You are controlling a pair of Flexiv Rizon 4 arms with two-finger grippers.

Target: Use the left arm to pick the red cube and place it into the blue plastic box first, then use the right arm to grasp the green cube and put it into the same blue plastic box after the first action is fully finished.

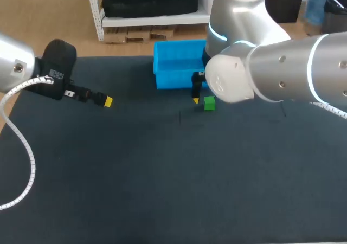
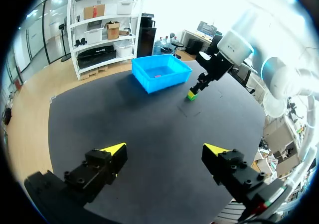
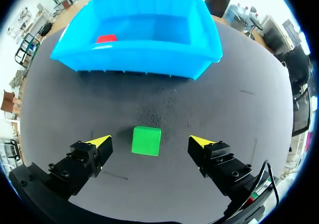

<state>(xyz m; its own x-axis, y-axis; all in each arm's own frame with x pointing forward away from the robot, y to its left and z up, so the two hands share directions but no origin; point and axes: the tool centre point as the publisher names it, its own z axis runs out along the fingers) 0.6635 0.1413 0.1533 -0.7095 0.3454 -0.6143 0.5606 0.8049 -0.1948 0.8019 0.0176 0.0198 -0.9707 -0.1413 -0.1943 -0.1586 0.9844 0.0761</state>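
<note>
Green cube (image 3: 146,141): flat on the dark table (image 1: 162,190), just near of the blue plastic box (image 3: 149,64), toward its right end, clear of the wall.
Looks small, rigid and light. Probably smooth-faced, so likely to slip or twist only if pinched on an edge or corner. No crush concern, judging by the look.
Best taken on two opposite side faces, around mid-height, with the yellow tips flat against them. Lies close to square with the finger line, so little or no wrist correction expected.

Right gripper (image 3: 150,142): spread wide, holding nothing, hanging over the cube. Cube centred between the tips, with a gap on each side. Calls for a straight drop and then a close. Short carry far-ward over the box wall after that, so lift clear of the rim first.

Red cube (image 3: 106,38): already inside the box, on its floor close to a wall. First half of the task judged done.

Left gripper (image 2: 166,148): fingers apart, empty, out at the left of the table. Well apart from the box and the green cube, out of the right arm's way.
</note>
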